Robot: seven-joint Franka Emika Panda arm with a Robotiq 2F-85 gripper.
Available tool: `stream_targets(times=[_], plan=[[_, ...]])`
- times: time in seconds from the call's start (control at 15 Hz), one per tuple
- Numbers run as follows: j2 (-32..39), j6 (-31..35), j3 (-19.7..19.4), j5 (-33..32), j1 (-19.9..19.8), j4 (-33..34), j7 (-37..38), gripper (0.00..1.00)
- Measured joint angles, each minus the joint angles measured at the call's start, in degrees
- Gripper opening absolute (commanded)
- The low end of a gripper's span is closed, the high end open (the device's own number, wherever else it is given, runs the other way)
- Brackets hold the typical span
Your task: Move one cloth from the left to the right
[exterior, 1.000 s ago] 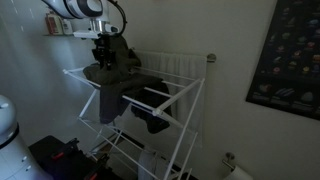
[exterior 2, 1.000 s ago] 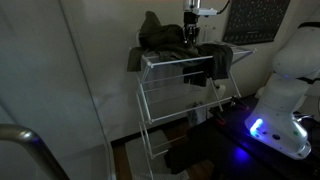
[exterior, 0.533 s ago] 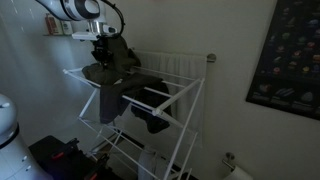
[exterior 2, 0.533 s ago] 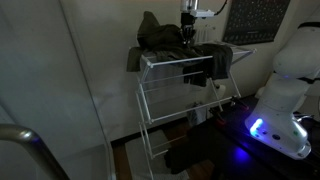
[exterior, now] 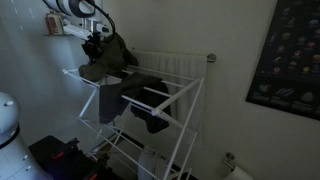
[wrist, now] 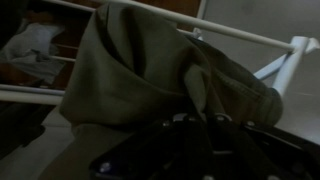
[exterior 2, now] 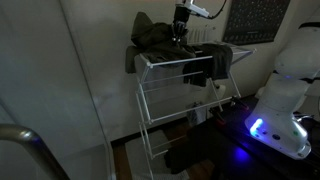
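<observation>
An olive-green cloth point(exterior: 112, 62) hangs bunched over one end of the white drying rack point(exterior: 185, 100). It also shows in an exterior view point(exterior 2: 153, 35) and fills the wrist view point(wrist: 140, 70). My gripper point(exterior: 96, 44) is above that end of the rack, shut on a fold of the olive cloth, which is pulled up in a peak. In an exterior view the gripper point(exterior 2: 180, 22) is at the cloth's top edge. In the wrist view the gripper point(wrist: 200, 117) pinches a ridge of cloth. A dark cloth point(exterior: 150, 92) lies further along the rack.
The rack point(exterior 2: 170, 90) stands near a white wall and a white towel hanging on a bar point(exterior: 175, 62). A dark poster point(exterior: 288, 55) hangs on the wall. The robot's white base point(exterior 2: 285, 90) stands beside the rack.
My gripper has shifted sideways along the rack, pulling the olive cloth along with it. The dark cloth has not moved.
</observation>
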Motion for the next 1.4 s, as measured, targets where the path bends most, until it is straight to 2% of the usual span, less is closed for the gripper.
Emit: stream_targets(times=[0.2,0.33,0.53,0.8,1.13,1.4], plan=[[0.09,-5.60,-1.27,8.79,0.70,2.33,-4.47,0.06],[0.51,-11.09,-2.00,12.20,0.71,3.83,-6.65,0.05],[1.92,-19.15,-2.14,13.79,0.72,5.57,-8.63,0.05],[4.76,-27.57,-1.14,12.76,0.75,6.98,-8.75,0.05],[6.46,-26.56,-0.25,9.41,0.53,7.86,-6.32,0.05],[6.44,-20.64,-0.23,7.93,0.41,8.24,-4.29,0.05]])
